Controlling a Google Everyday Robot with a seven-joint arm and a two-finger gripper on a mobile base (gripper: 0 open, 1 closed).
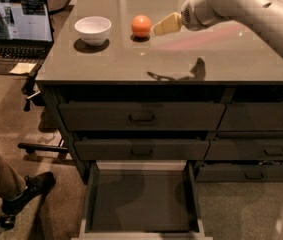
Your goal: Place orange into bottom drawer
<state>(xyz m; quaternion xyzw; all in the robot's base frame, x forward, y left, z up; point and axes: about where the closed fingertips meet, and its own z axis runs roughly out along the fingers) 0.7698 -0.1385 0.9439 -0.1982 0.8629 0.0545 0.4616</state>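
Observation:
The orange (pixel 141 25) sits on the grey countertop (pixel 131 59), to the right of a white bowl (pixel 93 29). My gripper (pixel 157 28) reaches in from the right, its pale fingertips just right of the orange, still above it and not touching it. The bottom drawer (pixel 142 199) is pulled open below the counter front, its dark floor bare.
Two shut drawers with pull handles (pixel 142 117) sit above the open one. A neighbouring drawer stack (pixel 261 134) is to the right. A laptop (pixel 16 26) stands on a low surface at left. A person's leg and shoe (pixel 16 189) are at lower left.

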